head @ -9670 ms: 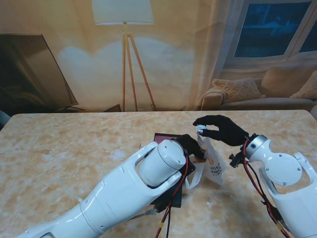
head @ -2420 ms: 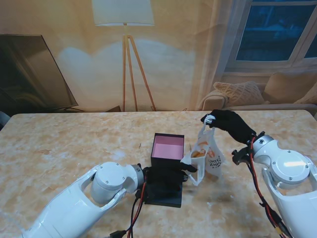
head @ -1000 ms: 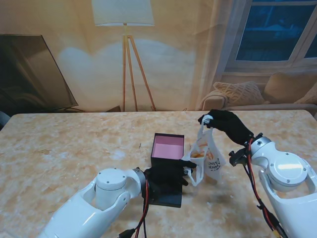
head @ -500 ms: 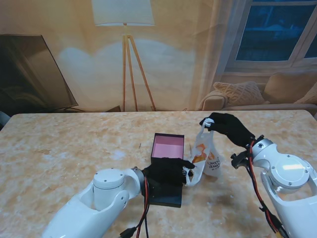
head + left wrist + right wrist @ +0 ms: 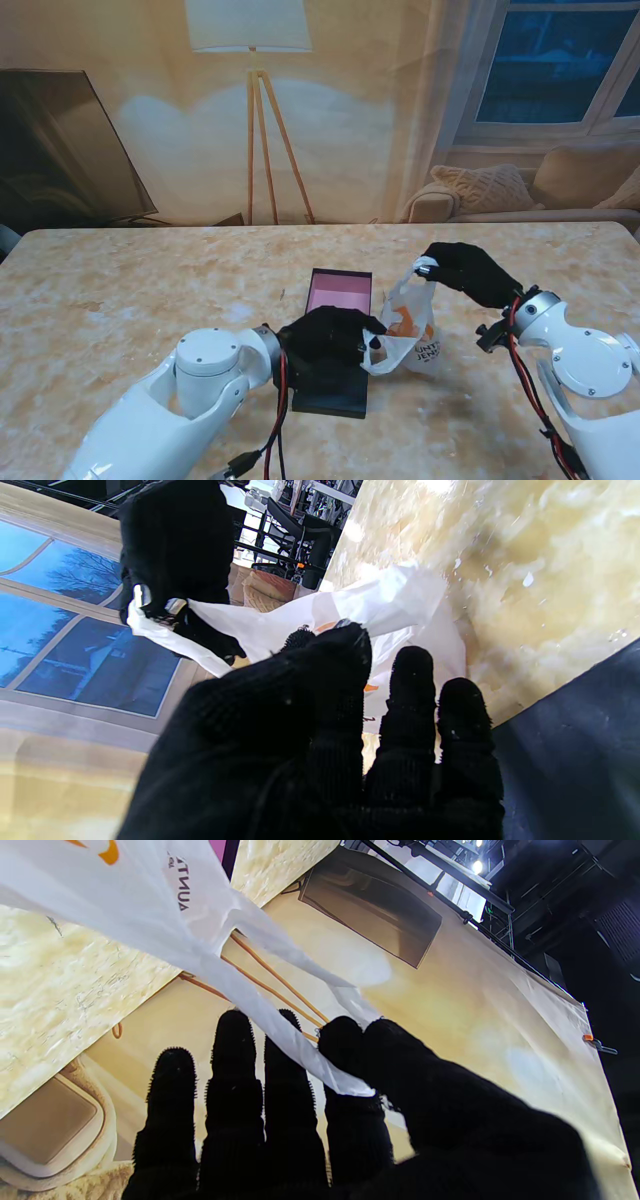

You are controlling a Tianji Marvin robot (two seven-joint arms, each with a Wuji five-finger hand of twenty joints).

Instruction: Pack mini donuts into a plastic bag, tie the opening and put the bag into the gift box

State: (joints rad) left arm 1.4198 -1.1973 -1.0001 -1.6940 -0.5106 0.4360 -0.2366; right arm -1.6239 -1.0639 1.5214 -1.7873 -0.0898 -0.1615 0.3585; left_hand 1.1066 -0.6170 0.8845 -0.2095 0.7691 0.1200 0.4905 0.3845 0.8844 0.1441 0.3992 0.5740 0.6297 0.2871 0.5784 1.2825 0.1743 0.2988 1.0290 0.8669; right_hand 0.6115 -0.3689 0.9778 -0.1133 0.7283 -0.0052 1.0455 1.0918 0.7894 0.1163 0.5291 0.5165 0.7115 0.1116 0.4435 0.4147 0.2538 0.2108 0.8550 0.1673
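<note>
Centre right of the stand view: your right hand (image 5: 468, 272) pinches the bag (image 5: 408, 335) by one handle, your left hand (image 5: 330, 335) grips its other edge. The bag hangs over the desk (image 5: 120, 300), just right of the gift box (image 5: 338, 292). Donuts (image 5: 405, 324) show inside. Print reads partly "AUNT".

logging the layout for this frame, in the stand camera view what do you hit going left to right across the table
left hand → gift box → plastic bag → right hand. The left hand partly overlaps the box's front, so those two are close in order; both hands grip the bag.
</note>
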